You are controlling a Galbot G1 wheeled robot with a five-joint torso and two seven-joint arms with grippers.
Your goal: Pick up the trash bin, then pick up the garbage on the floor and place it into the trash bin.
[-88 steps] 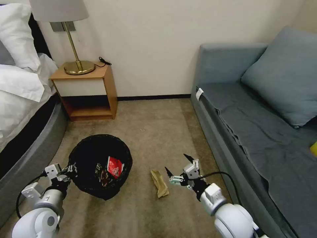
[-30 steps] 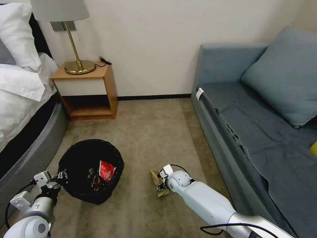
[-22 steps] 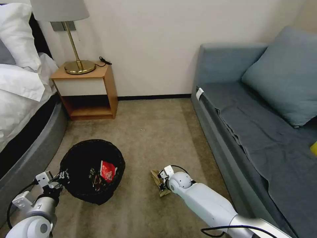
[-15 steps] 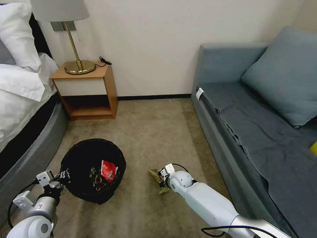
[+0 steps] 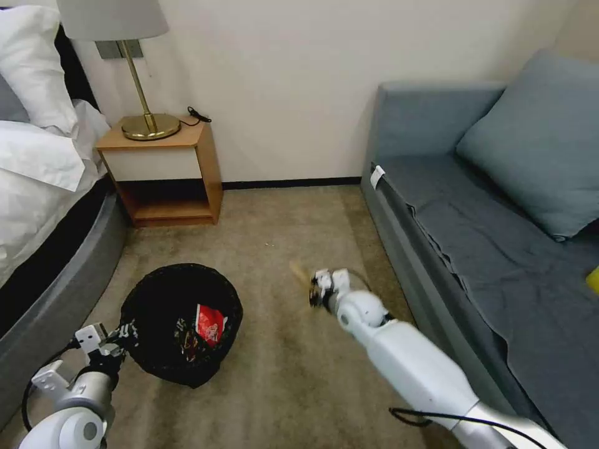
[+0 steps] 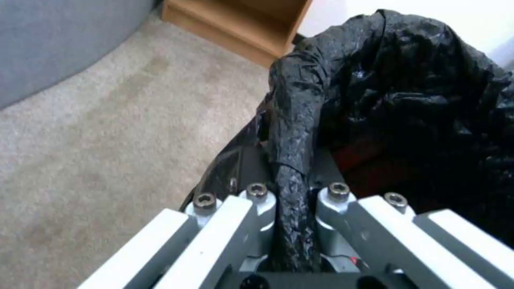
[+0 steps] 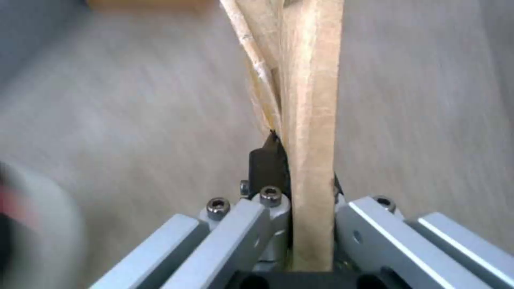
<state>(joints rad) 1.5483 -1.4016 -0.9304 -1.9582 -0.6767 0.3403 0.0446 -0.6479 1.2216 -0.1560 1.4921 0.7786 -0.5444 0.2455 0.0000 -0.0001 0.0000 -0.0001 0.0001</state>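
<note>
Beige carpet (image 5: 281, 237) runs between a white-sheeted bed (image 5: 37, 168) on the robot's left and a grey-blue fabric sofa (image 5: 493, 206) on its right, with a wooden nightstand (image 5: 168, 168) carrying a brass lamp (image 5: 140, 93) against the far wall. From the head camera, the round trash bin lined with crinkled black plastic (image 5: 181, 321) is near the left arm, a red-white wrapper (image 5: 210, 324) lying inside it, and the left gripper (image 5: 121, 333) meets its near rim. The right gripper (image 5: 315, 290) is out over the carpet between bin and sofa, a crumpled tan paper (image 5: 299, 272) sticking out of it, blurred. On the left wrist camera, the left gripper (image 6: 293, 200) has its fingers closed tight on a fold of the bin's (image 6: 407, 92) bagged rim. On the right wrist camera, the right gripper (image 7: 300, 208) is clamped on the tan paper (image 7: 311, 100), which stands out between the fingers, clear of the carpet (image 7: 134, 100).
</note>
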